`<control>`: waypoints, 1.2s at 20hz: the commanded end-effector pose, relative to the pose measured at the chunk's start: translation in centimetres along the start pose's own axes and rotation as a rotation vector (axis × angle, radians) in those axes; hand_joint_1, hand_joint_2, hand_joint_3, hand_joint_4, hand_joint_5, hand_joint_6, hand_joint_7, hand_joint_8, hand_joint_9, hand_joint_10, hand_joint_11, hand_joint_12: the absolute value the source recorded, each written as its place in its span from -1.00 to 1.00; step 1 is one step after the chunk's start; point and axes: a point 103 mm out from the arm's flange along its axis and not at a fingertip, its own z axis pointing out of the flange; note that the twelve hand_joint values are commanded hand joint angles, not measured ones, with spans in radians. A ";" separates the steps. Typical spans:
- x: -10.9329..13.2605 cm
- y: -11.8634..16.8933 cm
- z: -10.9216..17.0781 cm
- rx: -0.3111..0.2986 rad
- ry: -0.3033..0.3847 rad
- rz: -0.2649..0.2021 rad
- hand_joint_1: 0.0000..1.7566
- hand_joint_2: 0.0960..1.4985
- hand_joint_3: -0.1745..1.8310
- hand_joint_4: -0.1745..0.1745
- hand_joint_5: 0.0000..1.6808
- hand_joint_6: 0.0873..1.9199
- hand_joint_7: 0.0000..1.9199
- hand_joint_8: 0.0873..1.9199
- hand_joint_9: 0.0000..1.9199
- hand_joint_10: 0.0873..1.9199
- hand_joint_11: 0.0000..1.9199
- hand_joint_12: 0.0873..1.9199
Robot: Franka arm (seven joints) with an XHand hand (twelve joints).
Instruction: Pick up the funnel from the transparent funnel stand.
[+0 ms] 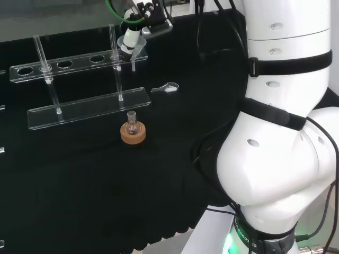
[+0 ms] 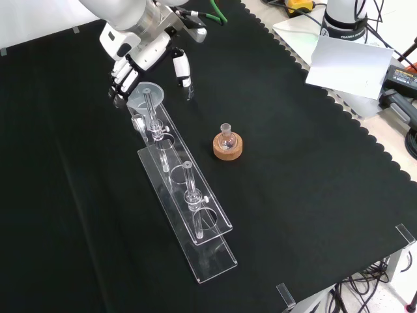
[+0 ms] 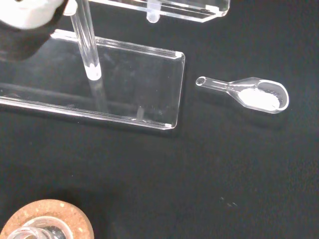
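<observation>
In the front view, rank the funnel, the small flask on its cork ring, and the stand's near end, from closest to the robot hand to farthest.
1. Funnel: right at the robot hand, in the stand's far end.
2. Small flask on its cork ring: mid-cloth, right of the stand.
3. Near end of the funnel stand: lowest in the view, farthest.

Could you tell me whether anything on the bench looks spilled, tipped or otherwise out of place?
Nothing stands out: the funnel stand is upright, the small flask sits on its cork ring, and the glass scoop keeps its white powder.
</observation>
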 end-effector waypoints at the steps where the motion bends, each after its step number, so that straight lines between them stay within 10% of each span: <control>1: -0.7 0.2 0.3 -0.005 0.000 -0.007 -0.13 -0.31 -0.35 0.31 -0.78 -1.00 -1.00 -0.58 -0.87 -0.03 -0.61 0.55; 24: -0.2 1.2 -0.1 -0.060 -0.028 0.027 -0.15 -0.27 -0.29 0.19 -0.72 -1.00 -0.99 -0.36 -0.70 -0.24 -0.60 0.52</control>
